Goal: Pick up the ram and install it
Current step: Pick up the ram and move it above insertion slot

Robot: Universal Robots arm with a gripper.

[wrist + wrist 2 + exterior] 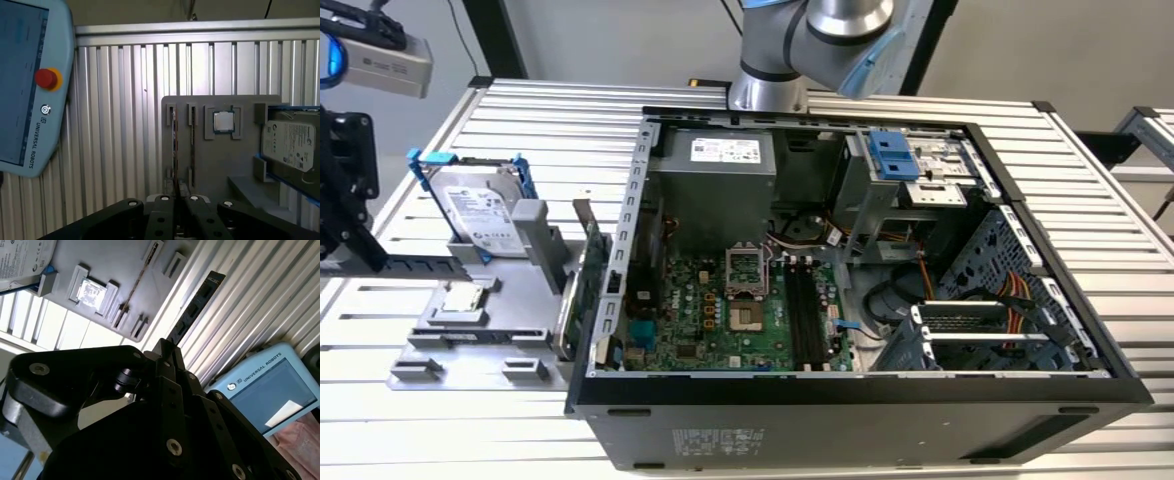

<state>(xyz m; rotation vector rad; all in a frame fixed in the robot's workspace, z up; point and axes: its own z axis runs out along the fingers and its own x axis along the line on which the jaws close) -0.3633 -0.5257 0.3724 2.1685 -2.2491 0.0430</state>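
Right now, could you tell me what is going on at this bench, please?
A robot arm is working beside an open computer case. Its gripper is shut on the ram, a thin stick jutting out from its grip, above the grey parts tray that carries a processor and a hard drive. The ram is not in the case yet; the long black motherboard slots look empty.

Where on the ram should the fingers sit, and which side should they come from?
Pinch the ram across its two broad faces, coming in over one narrow edge so the opposite edge is left free. It is a thin flat stick, edge-on in the first wrist view, so only the faces offer grip area. The gripper looks shut on those faces.
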